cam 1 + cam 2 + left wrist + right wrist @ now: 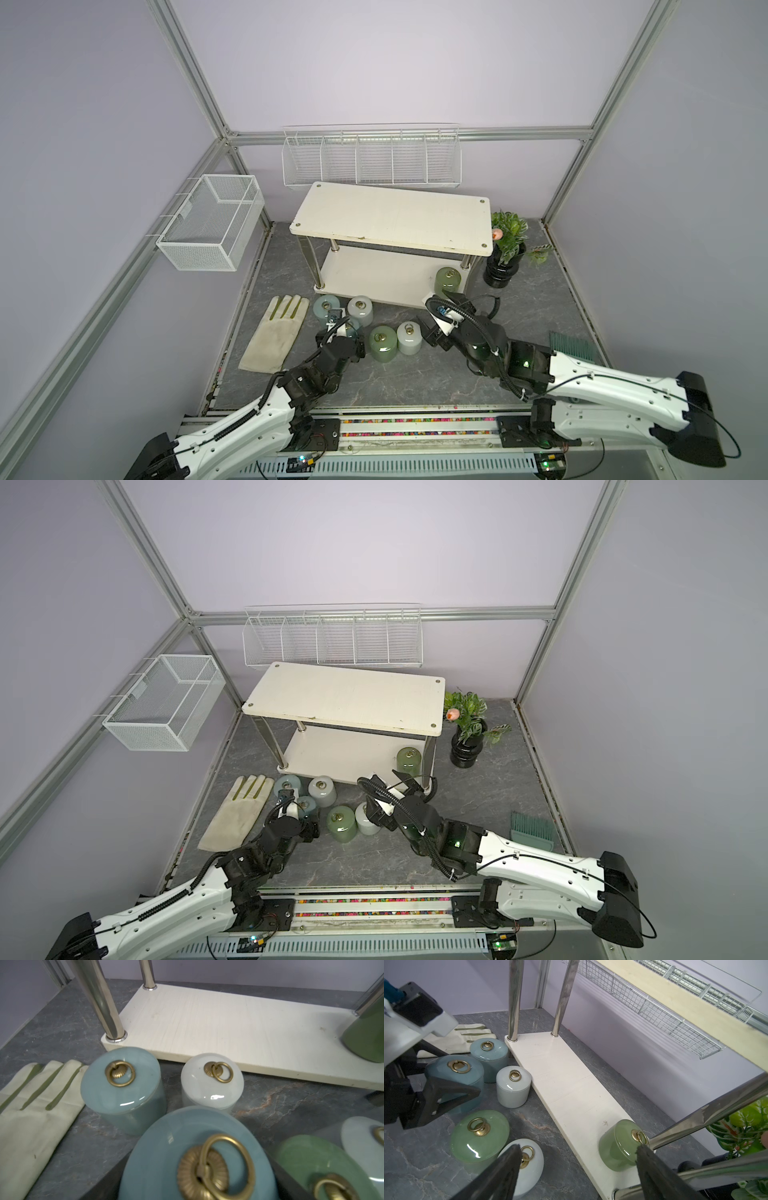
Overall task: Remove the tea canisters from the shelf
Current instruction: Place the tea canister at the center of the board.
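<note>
The shelf holds one green tea canister on its lower board, beside the front right post. My right gripper hangs open just in front of that canister, not touching it. Five canisters stand on the floor before the shelf: blue-grey, white, green, white, and a second blue-grey one. My left gripper is closed round this last one, a black finger against its side.
A cream glove lies left of the floor canisters. A black vase with a plant stands right of the shelf. White wire baskets hang on the left wall and back wall. A green brush lies at the right.
</note>
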Robot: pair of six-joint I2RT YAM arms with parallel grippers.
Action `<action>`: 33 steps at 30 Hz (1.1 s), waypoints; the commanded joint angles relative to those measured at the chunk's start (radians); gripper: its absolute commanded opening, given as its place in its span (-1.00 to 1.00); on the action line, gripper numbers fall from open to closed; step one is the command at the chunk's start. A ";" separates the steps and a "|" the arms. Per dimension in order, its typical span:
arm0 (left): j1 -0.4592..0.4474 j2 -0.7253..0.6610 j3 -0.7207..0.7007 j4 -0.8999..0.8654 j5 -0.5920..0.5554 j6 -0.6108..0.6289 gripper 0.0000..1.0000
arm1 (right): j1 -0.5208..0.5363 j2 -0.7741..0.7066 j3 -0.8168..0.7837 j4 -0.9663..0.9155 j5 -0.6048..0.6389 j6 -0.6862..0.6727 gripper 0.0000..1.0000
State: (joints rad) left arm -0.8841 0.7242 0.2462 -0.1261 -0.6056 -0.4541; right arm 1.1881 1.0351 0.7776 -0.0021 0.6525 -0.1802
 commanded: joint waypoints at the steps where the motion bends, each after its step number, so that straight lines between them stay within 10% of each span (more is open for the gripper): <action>1: -0.004 -0.006 -0.006 0.099 -0.035 -0.070 0.69 | -0.002 0.005 0.006 0.014 -0.008 0.002 0.78; 18: -0.003 0.088 -0.028 0.140 -0.022 -0.097 0.98 | 0.001 -0.003 0.011 0.003 -0.004 -0.004 0.78; 33: -0.004 0.241 0.306 0.137 0.127 0.210 0.99 | 0.008 -0.029 0.029 -0.024 0.034 -0.001 0.78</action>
State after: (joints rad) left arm -0.8841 0.9184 0.4782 -0.0299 -0.5560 -0.3611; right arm 1.1893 1.0340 0.7803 -0.0097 0.6594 -0.1833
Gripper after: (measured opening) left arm 0.996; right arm 0.889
